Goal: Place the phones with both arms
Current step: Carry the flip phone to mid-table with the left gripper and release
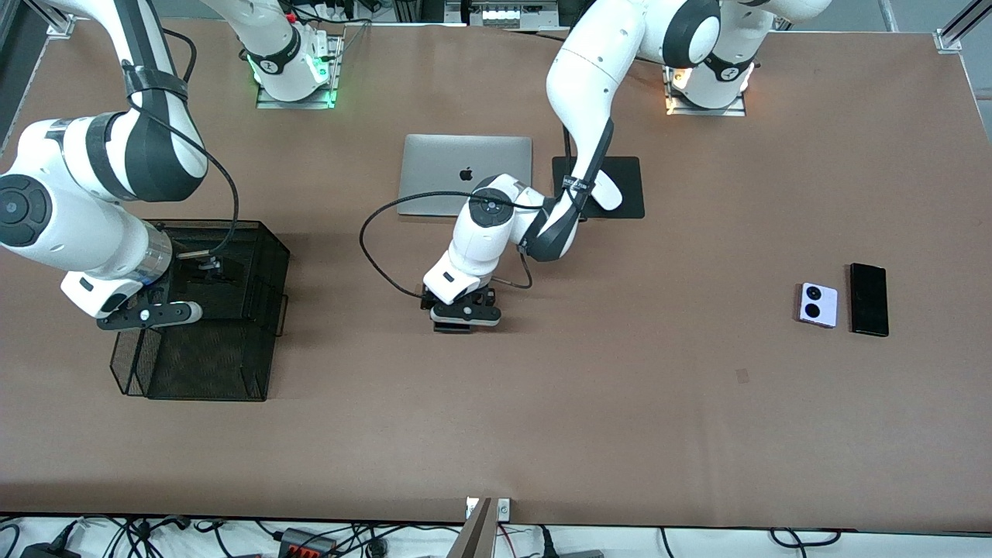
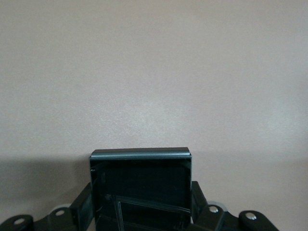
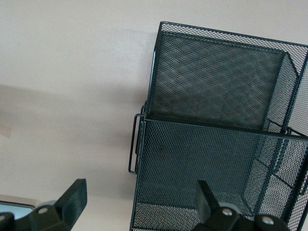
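The left gripper (image 1: 463,316) held the small black phone (image 2: 140,187) tight at mid-desk and should let go of it there, clear of the mesh basket (image 1: 203,341) at nine o'clock, where the right gripper (image 1: 147,314) waited open.

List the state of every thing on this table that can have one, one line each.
Left gripper: shut on the small black phone, low over the table's middle.
Right gripper: open, empty, over the mesh organizer.
Lilac phone: flat on the table, camera side up.
Long black phone: flat, beside the lilac phone.
Laptop: lid closed.
Mesh organizer: empty in the parts that show.
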`<state>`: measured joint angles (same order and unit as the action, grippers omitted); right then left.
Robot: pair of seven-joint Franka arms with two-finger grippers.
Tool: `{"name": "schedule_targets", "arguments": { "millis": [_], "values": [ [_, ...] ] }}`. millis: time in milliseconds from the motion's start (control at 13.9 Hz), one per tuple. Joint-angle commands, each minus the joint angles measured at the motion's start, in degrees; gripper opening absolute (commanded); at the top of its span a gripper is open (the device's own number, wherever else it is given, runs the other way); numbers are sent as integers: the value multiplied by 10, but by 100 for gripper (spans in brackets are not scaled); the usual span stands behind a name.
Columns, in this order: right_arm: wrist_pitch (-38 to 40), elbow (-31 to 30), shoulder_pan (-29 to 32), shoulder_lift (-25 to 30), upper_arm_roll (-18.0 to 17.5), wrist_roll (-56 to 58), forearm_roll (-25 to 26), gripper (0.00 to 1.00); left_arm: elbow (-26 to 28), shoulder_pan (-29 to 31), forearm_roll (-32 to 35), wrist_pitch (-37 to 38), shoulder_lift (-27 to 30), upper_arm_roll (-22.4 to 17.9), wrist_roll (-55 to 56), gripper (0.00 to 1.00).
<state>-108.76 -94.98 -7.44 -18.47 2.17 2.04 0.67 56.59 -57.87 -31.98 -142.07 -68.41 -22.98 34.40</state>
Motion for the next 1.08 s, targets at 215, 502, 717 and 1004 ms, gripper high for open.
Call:
{"name": "schedule_targets", "arguments": {
  "millis": [215,502,717,1004],
  "values": [
    [-20,0,-30,-20,0,-5,-3,100,-23,0,-8,0,-9,-9,-7,95],
    [-23,0,-47,-22,0,-5,-4,100,-12,46,6,3,27,27,-23,100],
    [-24,3,-65,-22,0,-5,-6,100,145,170,103,2,164,186,-75,100],
    [-25,9,-78,-28,0,-5,-48,100,262,302,135,9,266,257,-164,100]
  ]
}}
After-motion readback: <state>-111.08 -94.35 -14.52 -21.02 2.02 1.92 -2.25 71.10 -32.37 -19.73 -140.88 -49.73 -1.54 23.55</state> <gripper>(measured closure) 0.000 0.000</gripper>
